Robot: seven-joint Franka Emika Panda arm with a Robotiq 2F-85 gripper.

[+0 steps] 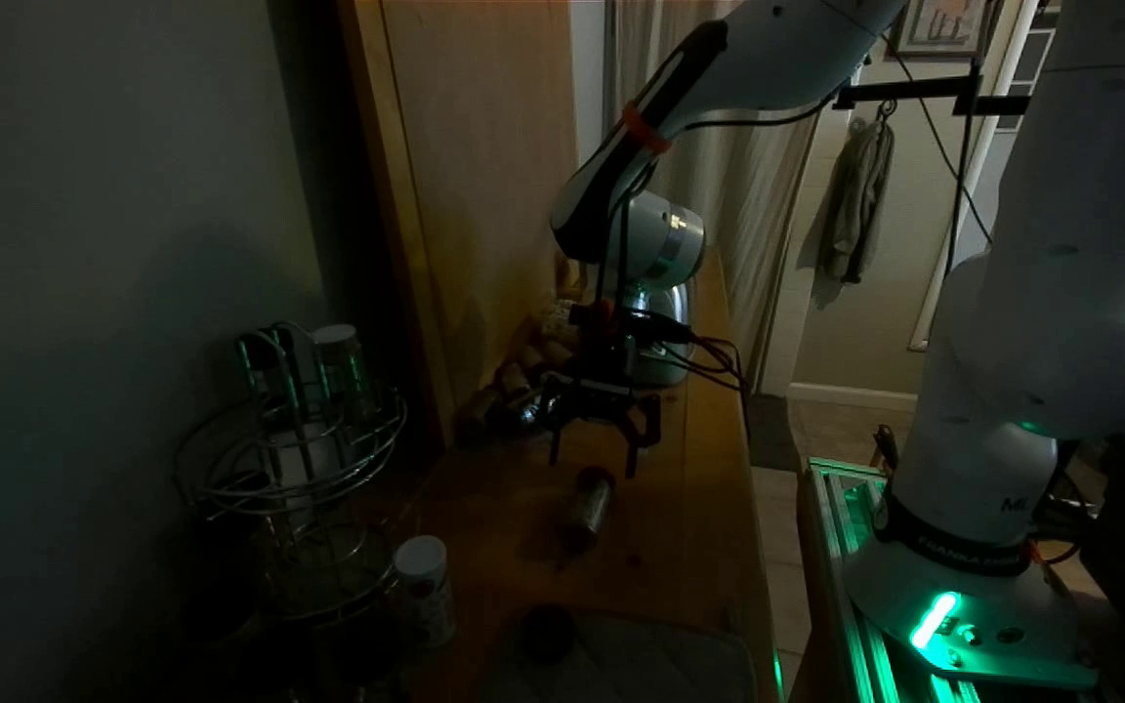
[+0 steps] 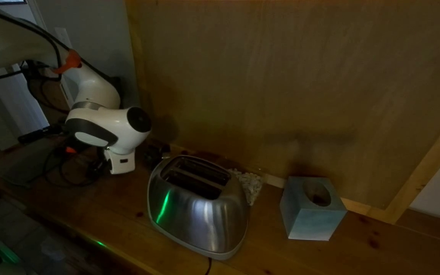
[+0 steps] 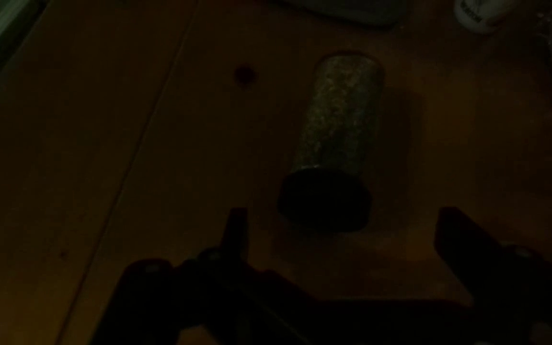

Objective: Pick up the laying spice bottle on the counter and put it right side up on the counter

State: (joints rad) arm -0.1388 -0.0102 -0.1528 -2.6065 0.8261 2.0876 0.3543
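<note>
In my wrist view, I have the gripper (image 3: 343, 211) spread wide. Just ahead, at twelve o'clock, the spice bottle (image 3: 340, 115) lies on its side on the counter (image 3: 199, 153), dark cap (image 3: 324, 201) toward me. Farther, at one o'clock, stands a white container (image 3: 482, 17).

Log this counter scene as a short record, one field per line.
target: spice bottle, lying on its side
surface: wooden counter
grasp: hand open, holding nothing, above the counter
bottle end: dark cap, toward the hand in the wrist view
also on counter: white container, gray mat, steel toaster, blue box with an oval opening
storage: wire rack beside the white container
lighting: dim
task status: bottle not yet upright
</note>
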